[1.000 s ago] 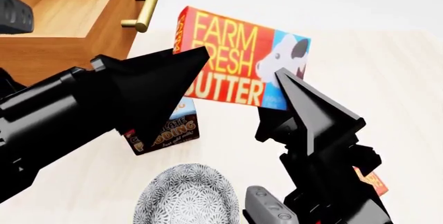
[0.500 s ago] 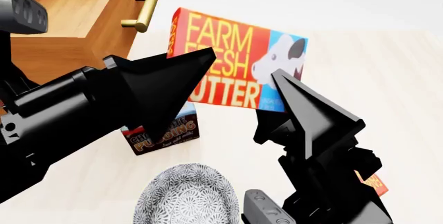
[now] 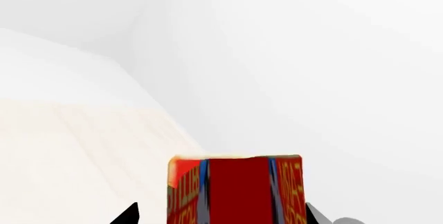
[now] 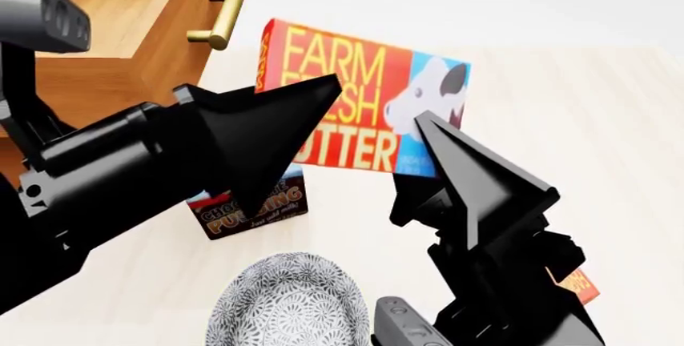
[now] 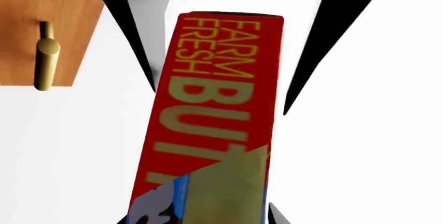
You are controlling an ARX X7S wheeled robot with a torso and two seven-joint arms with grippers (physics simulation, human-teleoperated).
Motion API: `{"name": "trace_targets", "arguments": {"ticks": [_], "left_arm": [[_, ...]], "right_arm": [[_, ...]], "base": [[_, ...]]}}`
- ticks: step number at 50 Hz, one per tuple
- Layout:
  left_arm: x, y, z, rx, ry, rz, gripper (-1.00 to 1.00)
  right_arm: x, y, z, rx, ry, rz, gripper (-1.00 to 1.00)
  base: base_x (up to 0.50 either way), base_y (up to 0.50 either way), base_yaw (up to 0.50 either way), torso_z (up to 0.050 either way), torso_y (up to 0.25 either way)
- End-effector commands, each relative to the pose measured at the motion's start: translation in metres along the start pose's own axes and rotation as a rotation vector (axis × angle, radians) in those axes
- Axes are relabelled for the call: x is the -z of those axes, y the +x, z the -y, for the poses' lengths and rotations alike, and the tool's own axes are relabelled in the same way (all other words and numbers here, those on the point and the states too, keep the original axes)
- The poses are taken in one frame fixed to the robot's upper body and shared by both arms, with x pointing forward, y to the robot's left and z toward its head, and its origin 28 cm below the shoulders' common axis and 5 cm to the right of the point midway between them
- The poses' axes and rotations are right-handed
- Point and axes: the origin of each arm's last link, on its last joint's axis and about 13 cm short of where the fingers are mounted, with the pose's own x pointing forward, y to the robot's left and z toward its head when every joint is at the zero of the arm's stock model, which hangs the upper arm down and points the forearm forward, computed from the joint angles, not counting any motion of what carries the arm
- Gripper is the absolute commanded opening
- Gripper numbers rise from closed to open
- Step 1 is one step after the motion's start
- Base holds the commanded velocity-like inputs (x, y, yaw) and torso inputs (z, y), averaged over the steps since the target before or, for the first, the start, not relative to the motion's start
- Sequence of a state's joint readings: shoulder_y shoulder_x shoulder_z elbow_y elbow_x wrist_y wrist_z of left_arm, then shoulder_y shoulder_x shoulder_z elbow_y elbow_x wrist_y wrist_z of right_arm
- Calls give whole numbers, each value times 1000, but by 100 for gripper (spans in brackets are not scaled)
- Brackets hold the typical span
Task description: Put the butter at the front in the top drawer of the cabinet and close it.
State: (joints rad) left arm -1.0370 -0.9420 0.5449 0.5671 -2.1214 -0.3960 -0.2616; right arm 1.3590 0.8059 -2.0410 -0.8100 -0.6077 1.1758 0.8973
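Note:
The butter (image 4: 369,94), a red, yellow and blue "Farm Fresh Butter" box, hangs tilted in the air to the right of the open top drawer (image 4: 118,10). My right gripper (image 4: 422,122) is shut on its cow-printed end, and the box (image 5: 215,105) fills the gap between those jaws. My left gripper (image 4: 326,90) is open around the other end of the box (image 3: 235,190), with a gap showing on each side. The drawer's brass handle (image 4: 219,16) faces the butter, and it also shows as the handle (image 5: 46,60) in the right wrist view. Most of the cabinet is out of view.
A chocolate pudding box (image 4: 251,206) stands on the pale table (image 4: 598,122) under the left gripper. A patterned grey bowl (image 4: 288,302) sits nearer to me. Another orange box (image 4: 577,282) peeks out behind the right arm.
The butter has shifted slightly left toward the drawer with both grippers around it. The left arm has risen and come further into the view.

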Motion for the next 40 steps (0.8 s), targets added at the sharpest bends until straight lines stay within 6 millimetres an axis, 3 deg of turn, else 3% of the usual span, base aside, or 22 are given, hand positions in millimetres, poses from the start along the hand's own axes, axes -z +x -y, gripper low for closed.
{"name": "trace_targets", "arguments": {"ticks": [1,27,28,40], "left_arm": [[0,5,-1,7,-4,-5,100],[1,13,-7,-13,-12,-26,100],[1,13,-7,-15,-11,-24,-100],[-1,8,-5,-26,0,4,-100]], "right_arm": [[1,8,6,101,-30,3,-100],[2,5,5,96,-24,-4,-100],[2,5,4,95,-24,-3,-100],[0,7,4,88,-22,7,-100]], "base": [[0,0,0,0,0],[0,0,0,0,1],[0,0,0,0,0],[0,0,0,1,1]]}}
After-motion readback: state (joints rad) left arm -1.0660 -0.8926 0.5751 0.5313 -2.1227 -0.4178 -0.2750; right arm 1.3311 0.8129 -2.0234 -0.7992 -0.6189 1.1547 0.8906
